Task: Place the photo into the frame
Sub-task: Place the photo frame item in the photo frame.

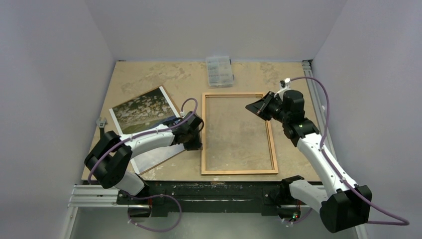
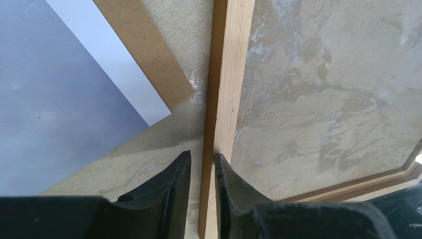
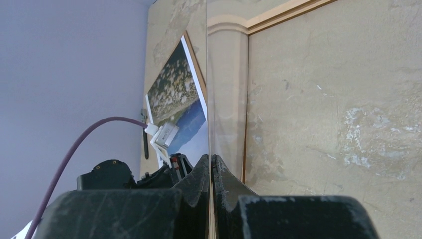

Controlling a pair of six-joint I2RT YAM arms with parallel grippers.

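Note:
The frame (image 1: 239, 172) lies flat mid-table, its wooden rail (image 2: 234, 74) running up the left wrist view. My left gripper (image 1: 197, 144) (image 2: 203, 157) is partly open, down at that left rail: the right finger lies against it, with a sliver of table beside the left finger. My right gripper (image 1: 250, 107) (image 3: 211, 158) is shut on the edge of the clear pane (image 3: 226, 99), which stands edge-on above the frame's far right corner. The photo (image 1: 142, 109) (image 2: 50, 89) (image 3: 174, 89) lies face up to the left of the frame, partly under my left arm.
A brown backing board (image 2: 149, 50) lies under the photo, its corner close to the frame's left rail. A clear plastic compartment box (image 1: 219, 70) sits at the table's back edge. A small dark tool (image 1: 101, 122) is at the left edge. Grey walls enclose the table.

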